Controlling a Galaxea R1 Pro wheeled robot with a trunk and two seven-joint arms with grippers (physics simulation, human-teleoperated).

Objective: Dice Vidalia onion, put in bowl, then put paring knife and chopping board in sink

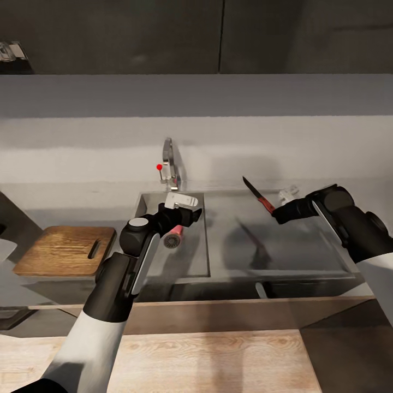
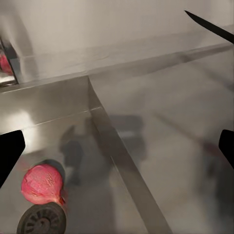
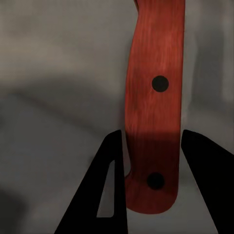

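Stainless-steel sink [image 1: 191, 262] as landmark | small pinkish-red Vidalia onion [image 2: 43, 184] on basin floor, touching round drain [image 2: 42, 220] | left gripper [image 1: 192, 214] spread wide above basin, onion below and slightly aside, nearer arm | right gripper [image 1: 277, 212] clenched on red-handled dark-bladed paring knife [image 1: 258, 196], held over drainboard, blade pointing up and away.

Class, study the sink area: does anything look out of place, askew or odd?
Nothing spilled or damaged. The paring knife hangs tilted above the drainboard, held in the right hand. The Vidalia onion sits whole in the sink beside the drain, not on the chopping board.
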